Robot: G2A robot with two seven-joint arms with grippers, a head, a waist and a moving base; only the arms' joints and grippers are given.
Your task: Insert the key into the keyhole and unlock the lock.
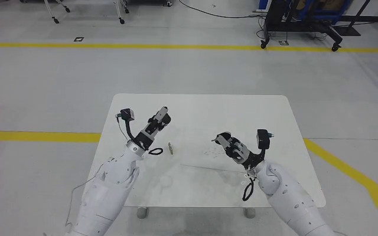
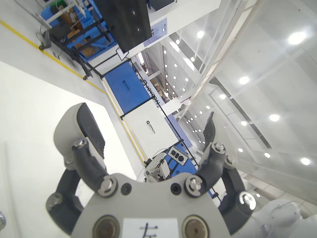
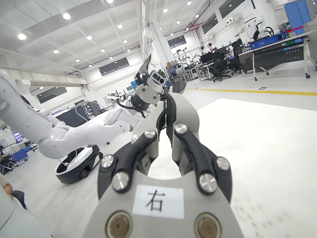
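Two arms are held above the white surface [image 1: 248, 118], one on each side of its middle.

Left gripper [image 1: 164, 111] [image 2: 146, 111]: between 10 and 11 o'clock from the surface centre in the top view, tilted upward; beyond it the left wrist view takes in ceiling lights. Its fingers [image 2: 90, 127] are spread wide, ribbed pads facing each other across the gap.

Right gripper [image 1: 217, 140] [image 3: 170, 100]: close to the surface centre, a little toward 2 o'clock, aimed toward about 10 o'clock. Its fingers [image 3: 184, 117] are closed on a small thin thing that sticks out past their tips.

Task's thing: one small brass-coloured piece [image 1: 170, 148] lies on the surface at about 9 o'clock from centre, long axis running roughly 12 to 6 o'clock. It is too small to tell whether it is the key or the lock. It lies apart from both grippers: the left gripper is at its 11 o'clock, the right gripper at its 3 o'clock, the piece between them.

Faint grey marks [image 1: 211, 153] show on the surface at 7 o'clock from the right gripper.
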